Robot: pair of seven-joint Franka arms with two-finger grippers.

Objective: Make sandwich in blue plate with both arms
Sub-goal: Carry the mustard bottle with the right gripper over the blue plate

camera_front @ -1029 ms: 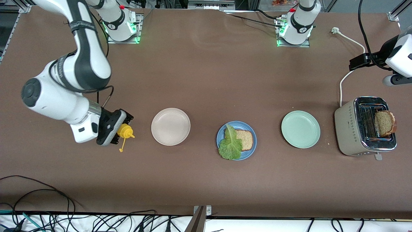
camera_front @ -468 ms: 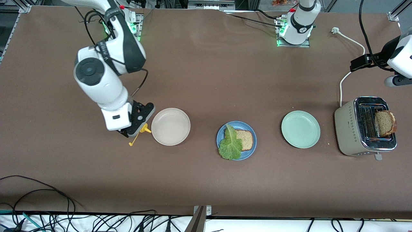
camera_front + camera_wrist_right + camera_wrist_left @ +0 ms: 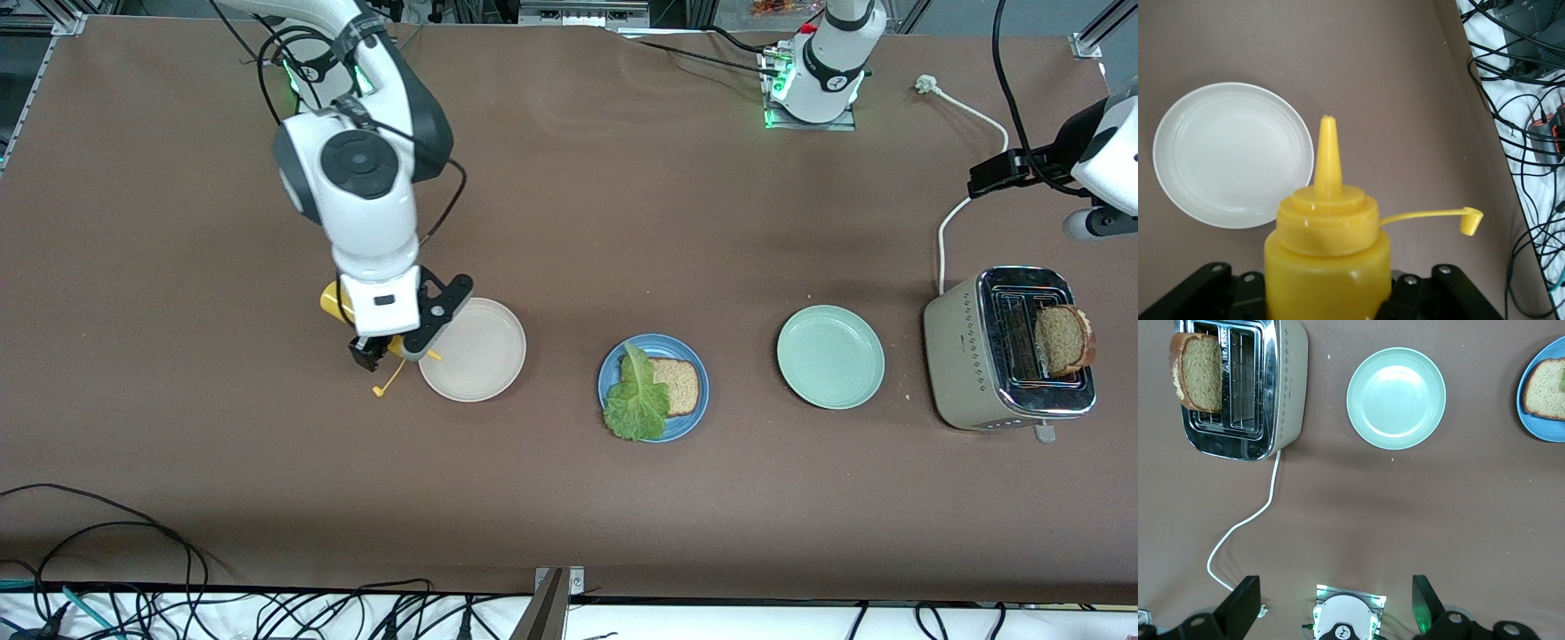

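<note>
Right hand: clenched on yellow squeeze bottle, carried in the air over the table at the edge of the off-white plate; bottle tipped onto its side, with its tethered cap dangling on a thin strap. In the right wrist view, nozzle of the same bottle pointing past the rim of the off-white plate, cap swung out to the side.

Left hand: released, fingers spread wide, waiting high above the table near the toaster at the left arm's end; only part of that arm in the front view.

Blue plate: near the middle of the table, between the off-white plate and the mint-green plate. On it, one bread slice lying flat, with a lettuce leaf overlapping the slice's edge toward the right arm's end and hanging over the plate's rim nearest the front camera.

Second bread slice: standing upright in a toaster slot, upper part protruding. White power cord trailing from the toaster toward the robots' bases.
</note>
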